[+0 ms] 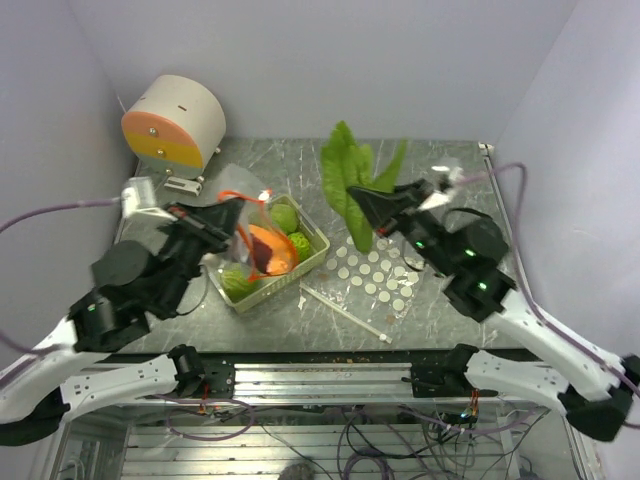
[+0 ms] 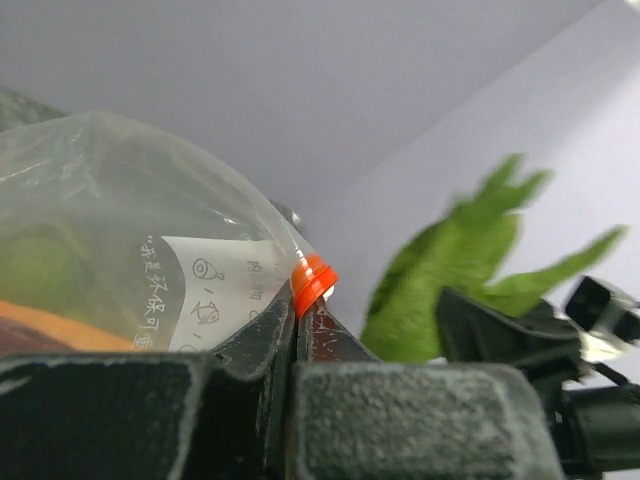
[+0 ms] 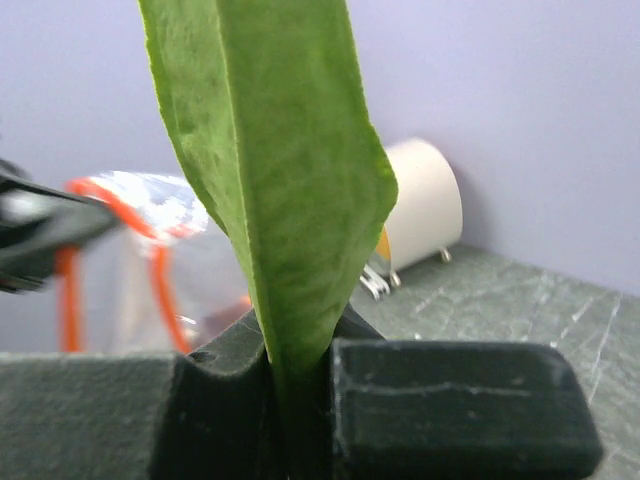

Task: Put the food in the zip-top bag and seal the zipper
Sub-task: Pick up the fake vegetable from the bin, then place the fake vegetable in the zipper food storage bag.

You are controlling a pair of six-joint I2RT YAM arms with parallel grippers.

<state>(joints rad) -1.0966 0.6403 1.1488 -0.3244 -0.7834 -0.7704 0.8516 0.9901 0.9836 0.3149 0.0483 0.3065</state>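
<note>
Food is in three spots. Long green leaves stand up in the upper middle of the top view. The right gripper pinches them low down, its two fingers pressed tight on them. Green balls sit in the basket in the middle. An orange piece shows through the bag, which hangs over the basket. The left gripper is squeezed on the bag's orange zip edge. I think the leaves are light, thin and floppy, so holding them near the bottom is best; held up high they would bend. The bag looks thin and slippery, and the zip edge is its stiffest part to hold. The balls are bumpy and round and may roll. I cannot see how wide the bag's mouth is open, or whether a carrot hangs under the leaves. One ball at the basket's lower left seems partly hidden by the bag.
</note>
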